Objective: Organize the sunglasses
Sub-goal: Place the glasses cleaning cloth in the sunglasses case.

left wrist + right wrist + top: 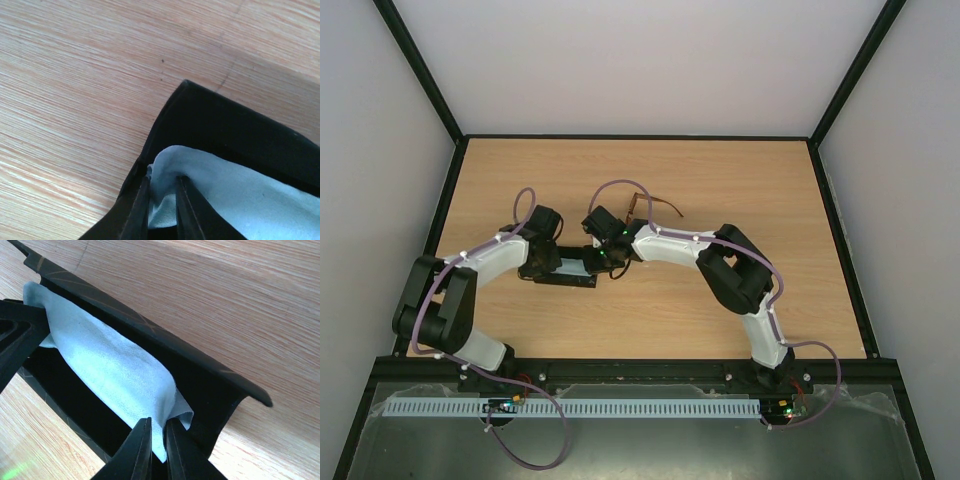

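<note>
Case: a black oblong case lies on the wooden table, set lengthwise left to right in the top view, with its dark inside showing in both wrist views
Cloth: a light blue-grey cloth lies inside the case, drawn out along its length and sagging into the hollow between its two held ends
Left gripper: the left gripper is at the left end of the case, its fingers drawn narrow and pinching a corner of the cloth just inside the case's end wall
Right gripper: the right gripper is at the right end of the case, its fingers almost together with the cloth's edge clamped between them, above the case's hollow
Across the case: in the right wrist view the left gripper's black fingers show at the far end of the case, with the cloth running from them to the near fingers
Sunglasses: the sunglasses lie on the table beyond the case, off its right end on the far side and apart from it, just behind the right wrist; a thin brown frame and one slender temple arm pointing right show, and the rest is hidden by the wrist
Arms: both arms bend inward from their bases and meet over the case, the left from the case's left and the right from its right
</note>
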